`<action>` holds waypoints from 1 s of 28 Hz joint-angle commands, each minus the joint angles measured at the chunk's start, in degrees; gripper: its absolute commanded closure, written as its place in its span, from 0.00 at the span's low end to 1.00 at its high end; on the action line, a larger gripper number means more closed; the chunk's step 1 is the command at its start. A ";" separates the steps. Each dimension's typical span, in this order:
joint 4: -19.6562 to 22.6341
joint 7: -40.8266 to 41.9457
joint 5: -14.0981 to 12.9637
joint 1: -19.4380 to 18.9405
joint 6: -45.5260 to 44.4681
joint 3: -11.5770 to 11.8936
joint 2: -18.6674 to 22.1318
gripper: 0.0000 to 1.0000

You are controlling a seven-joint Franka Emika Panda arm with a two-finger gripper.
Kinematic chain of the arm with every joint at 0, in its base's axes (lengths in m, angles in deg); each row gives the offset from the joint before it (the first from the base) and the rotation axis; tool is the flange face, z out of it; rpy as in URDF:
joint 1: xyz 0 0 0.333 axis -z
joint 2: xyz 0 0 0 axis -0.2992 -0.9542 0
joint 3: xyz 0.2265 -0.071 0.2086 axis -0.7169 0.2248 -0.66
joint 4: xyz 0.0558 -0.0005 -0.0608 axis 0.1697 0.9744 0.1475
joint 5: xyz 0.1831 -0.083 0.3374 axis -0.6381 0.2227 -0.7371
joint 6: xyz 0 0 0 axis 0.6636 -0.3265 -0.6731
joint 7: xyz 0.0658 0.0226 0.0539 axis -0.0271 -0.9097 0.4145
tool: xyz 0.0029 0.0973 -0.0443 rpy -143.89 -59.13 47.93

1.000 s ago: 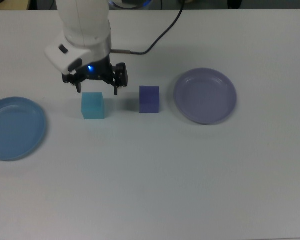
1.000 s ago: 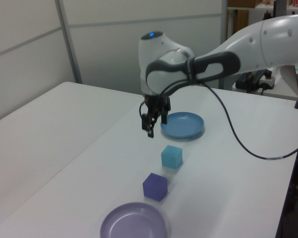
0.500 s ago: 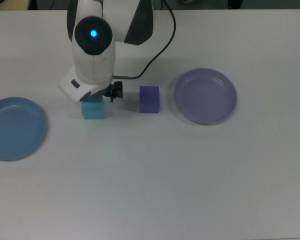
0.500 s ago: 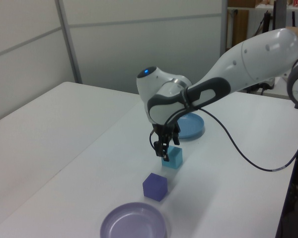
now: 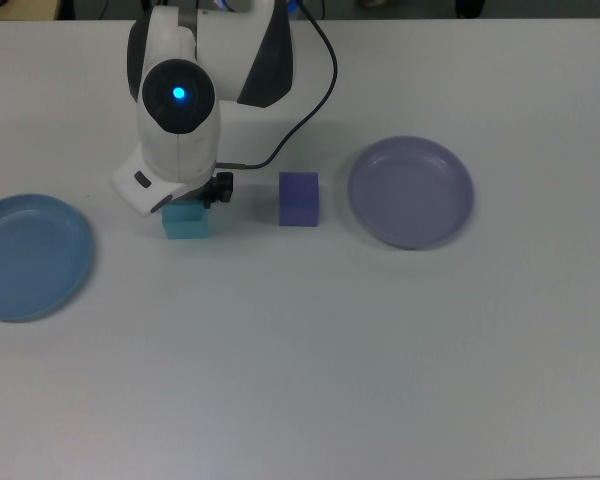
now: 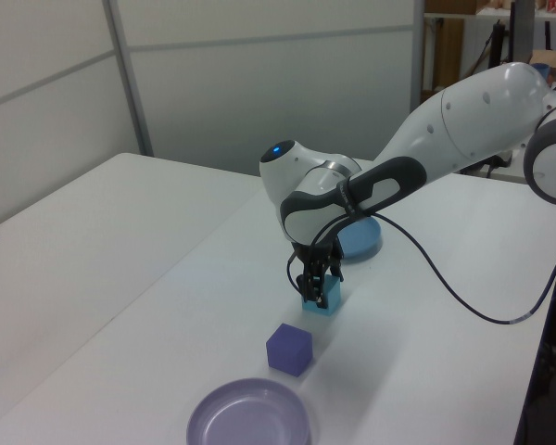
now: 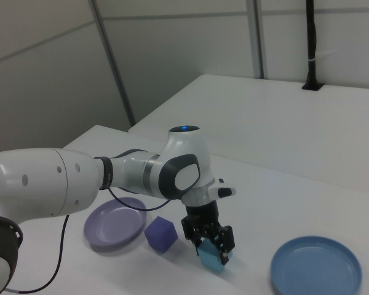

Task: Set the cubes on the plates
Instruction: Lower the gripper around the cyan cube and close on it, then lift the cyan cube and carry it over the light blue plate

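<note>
Gripper (image 7: 211, 247) is down on the cyan cube (image 5: 187, 222), fingers (image 7: 224, 244) straddling it w/ a wide spread; can't tell if they press on it yet. Cube sits on the table (image 5: 310, 350), btwn the light blue plate (image 5: 30, 256) at the top view's left and the indigo cube (image 5: 299, 199). Lavender plate (image 5: 410, 191) lies just beside the indigo cube, at the top view's right. Both plates bare.

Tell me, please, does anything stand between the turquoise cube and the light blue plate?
Nothing visible does. In the top view, the table is bare between the turquoise cube and the light blue plate.
</note>
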 commanded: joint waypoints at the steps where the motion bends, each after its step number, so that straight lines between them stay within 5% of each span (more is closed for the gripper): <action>1: 0.67 -1.41 0.14 0.81 1.33 0.02 0.96 0.69; 4: 0.58 -1.41 -0.73 1.34 1.24 0.02 1.23 0.81; 11: -2.12 -0.80 -5.56 6.42 1.07 0.02 5.18 0.81; 15: -6.53 2.17 -9.17 10.99 1.24 0.02 3.09 0.80; 25: -10.58 3.77 -9.00 15.75 4.66 0.02 -2.46 0.79; 28: -10.58 3.33 -10.75 17.33 8.88 0.02 -2.73 0.79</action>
